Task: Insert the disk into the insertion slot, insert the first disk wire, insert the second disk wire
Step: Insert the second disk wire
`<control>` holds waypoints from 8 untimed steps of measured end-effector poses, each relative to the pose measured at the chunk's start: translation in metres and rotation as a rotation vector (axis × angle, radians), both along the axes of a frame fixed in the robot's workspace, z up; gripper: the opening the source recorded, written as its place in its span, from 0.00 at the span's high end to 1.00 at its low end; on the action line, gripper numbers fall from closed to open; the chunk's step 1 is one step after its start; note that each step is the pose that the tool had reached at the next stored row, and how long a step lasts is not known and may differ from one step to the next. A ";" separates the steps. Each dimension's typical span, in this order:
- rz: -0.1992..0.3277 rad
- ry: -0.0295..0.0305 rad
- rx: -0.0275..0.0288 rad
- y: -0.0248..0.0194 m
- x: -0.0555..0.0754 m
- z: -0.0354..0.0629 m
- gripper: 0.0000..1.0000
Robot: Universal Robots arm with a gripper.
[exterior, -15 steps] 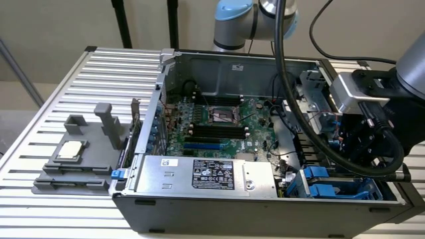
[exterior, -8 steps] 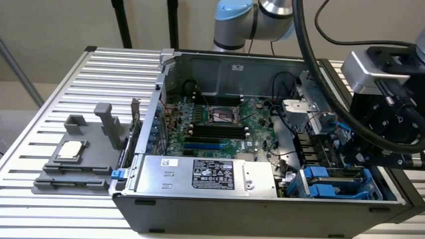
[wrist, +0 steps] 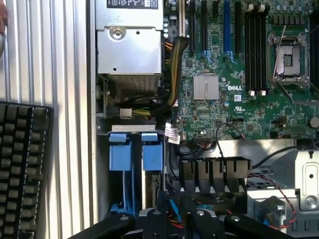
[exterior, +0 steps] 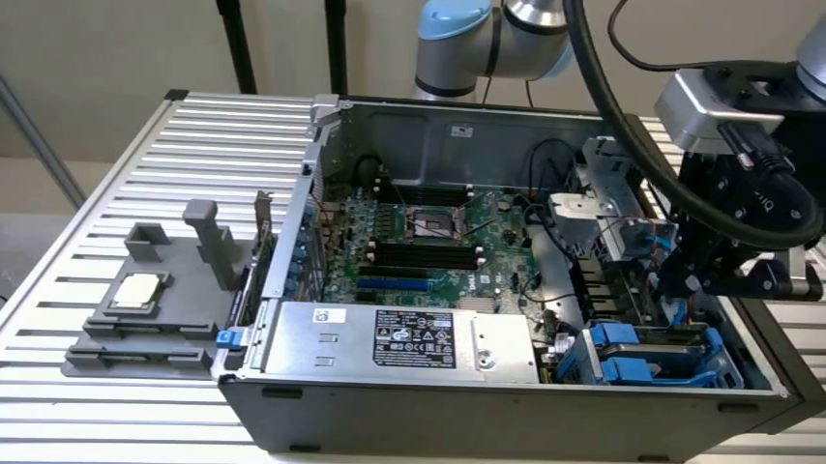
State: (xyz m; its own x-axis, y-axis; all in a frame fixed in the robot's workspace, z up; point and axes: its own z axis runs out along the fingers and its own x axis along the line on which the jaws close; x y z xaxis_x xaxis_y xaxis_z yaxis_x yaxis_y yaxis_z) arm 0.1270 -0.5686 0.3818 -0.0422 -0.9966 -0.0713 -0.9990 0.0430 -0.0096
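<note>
An open computer case [exterior: 516, 387] lies on its side on a ribbed metal desk [exterior: 220, 145], its inside facing up. The arm [exterior: 497, 39] comes in from behind the case, and its black gripper [exterior: 691, 280] hangs over the end of the case at the exterior view's right, just above the drive bay. I cannot tell whether the jaws are apart, together or clamped on anything; in the wrist view only the dark body of the gripper [wrist: 182, 216] shows, close over the bay. The slot [exterior: 652, 358], a grey-blue cage with bright blue clips, sits in the near corner of the case at the exterior view's right, beside the silver power supply [exterior: 400, 338] with its printed label. In the wrist view the two blue clips [wrist: 135, 152] stand side by side at the cage's end nearest the power supply [wrist: 129, 42], with a silver-grey strip between the rails below them; whether that strip is the disk seated in the slot I cannot tell. Thin blue and red wires [wrist: 269, 186] run near the gripper, over a metal bracket. The green motherboard [exterior: 427, 242] fills the middle of the case, with its black memory slots and bare processor socket. On the desk at the exterior view's left stands a grey fixture [exterior: 155, 309] carrying a small square chip [exterior: 138, 292]. A black keyboard [wrist: 22, 169] lies on the desk beside the case in the wrist view.
</note>
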 end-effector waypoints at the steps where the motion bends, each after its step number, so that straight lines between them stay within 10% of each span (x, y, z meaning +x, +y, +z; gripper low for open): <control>1: 0.000 0.0000 0.0001 0.0014 0.000 0.0022 0.75; 8: 0.000 0.0000 -0.0005 0.0041 0.000 0.0061 0.75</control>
